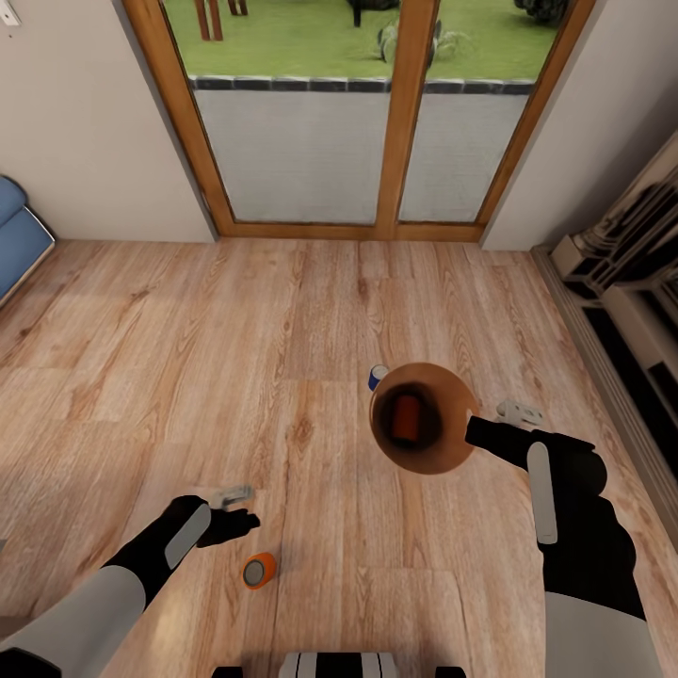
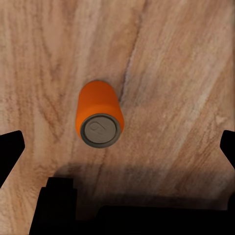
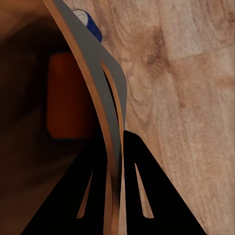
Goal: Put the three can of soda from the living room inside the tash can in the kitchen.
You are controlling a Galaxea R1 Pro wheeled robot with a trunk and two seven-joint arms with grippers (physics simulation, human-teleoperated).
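My right gripper point(image 1: 482, 431) is shut on the rim of the copper-brown tash can point(image 1: 443, 452), holding it above the wood floor with its opening tipped toward me. One orange can of soda point(image 1: 407, 419) lies inside it, seen also as an orange can point(image 3: 68, 98) in the right wrist view, where the gripper point(image 3: 115, 191) straddles the bin wall point(image 3: 105, 98). A dark blue can point(image 1: 378, 377) stands on the floor just behind the bin. Another orange can point(image 1: 259, 570) lies on the floor; my left gripper point(image 1: 240, 507) hovers open beside it. In the left wrist view this can point(image 2: 100, 115) lies between the spread fingers point(image 2: 11, 149).
Wood-framed glass doors point(image 1: 395, 122) close the far wall. A blue sofa point(image 1: 19, 235) edge sits at the far left, and an ornate fireplace point(image 1: 631, 273) runs along the right. My base point(image 1: 339, 664) shows at the lower edge. Open plank floor lies ahead.
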